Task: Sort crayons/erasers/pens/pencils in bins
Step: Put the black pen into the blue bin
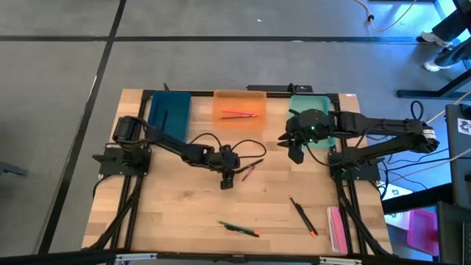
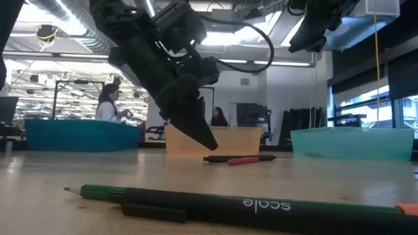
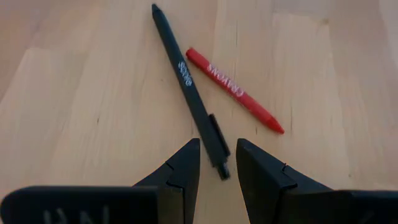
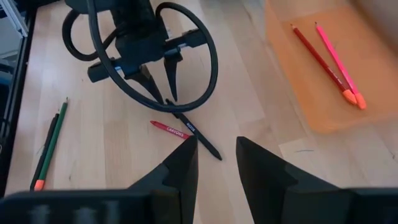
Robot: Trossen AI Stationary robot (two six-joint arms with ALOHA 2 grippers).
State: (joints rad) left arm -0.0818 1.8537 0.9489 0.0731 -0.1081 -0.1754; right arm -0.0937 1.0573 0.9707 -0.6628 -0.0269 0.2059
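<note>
A black pen (image 3: 186, 81) lies flat on the wooden table's middle, with a red crayon (image 3: 233, 90) lying right beside it. My left gripper (image 3: 217, 152) is open and slants down over the pen's clip end (image 3: 219, 163), one finger on either side; I see no touch. My right gripper (image 4: 216, 146) hangs open and high near the mint green bin (image 1: 321, 99), holding nothing. The teal-blue bin (image 1: 169, 110) and the orange bin (image 1: 239, 99) stand along the far edge. In the orange bin lie a red pencil (image 4: 317, 53) and a pink one (image 4: 339, 59).
Near the front edge a green pencil and a dark pen (image 1: 239, 228) lie side by side. A black pen with an orange tip (image 1: 303, 216) and a wide, flat pink block (image 1: 335, 227) lie at the front right. Cables (image 1: 221, 143) loop over the table's middle.
</note>
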